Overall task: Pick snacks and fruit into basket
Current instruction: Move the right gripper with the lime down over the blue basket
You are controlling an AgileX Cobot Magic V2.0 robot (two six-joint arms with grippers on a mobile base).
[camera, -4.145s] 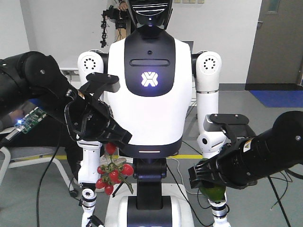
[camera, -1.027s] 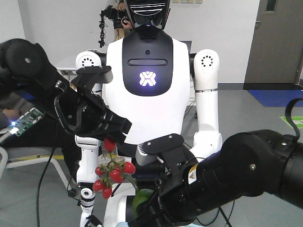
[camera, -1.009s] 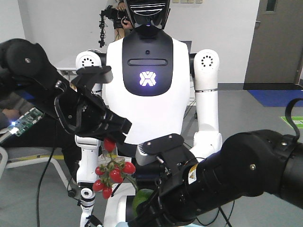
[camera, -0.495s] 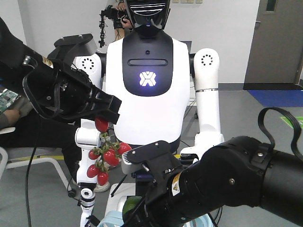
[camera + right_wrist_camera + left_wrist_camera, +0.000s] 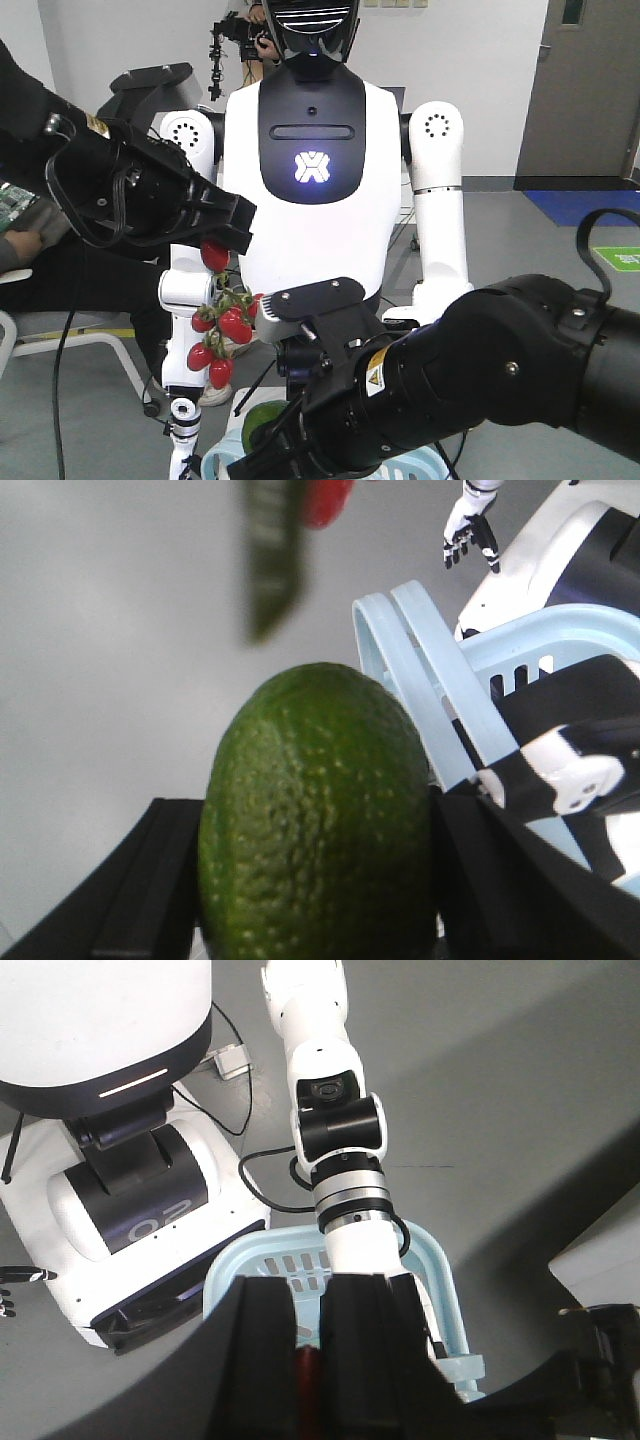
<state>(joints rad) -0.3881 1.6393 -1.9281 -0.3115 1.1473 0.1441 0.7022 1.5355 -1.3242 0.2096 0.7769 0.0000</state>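
In front of me stands a white humanoid (image 5: 315, 210) with a black chest plate and a glowing X sign (image 5: 310, 167). Its white base (image 5: 130, 1210) rests on the grey floor (image 5: 520, 1080), with black cables (image 5: 262, 1173) beside it. Behind its head a person holds a camera rig (image 5: 238, 35). At the far right I see a grey door (image 5: 590, 90) and a blue mat (image 5: 585, 205); at the left, a white chair (image 5: 25, 335).

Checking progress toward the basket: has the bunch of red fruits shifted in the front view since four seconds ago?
Yes. The bunch of red fruits sits slightly higher and further left against the white humanoid robot, hanging from the left gripper.
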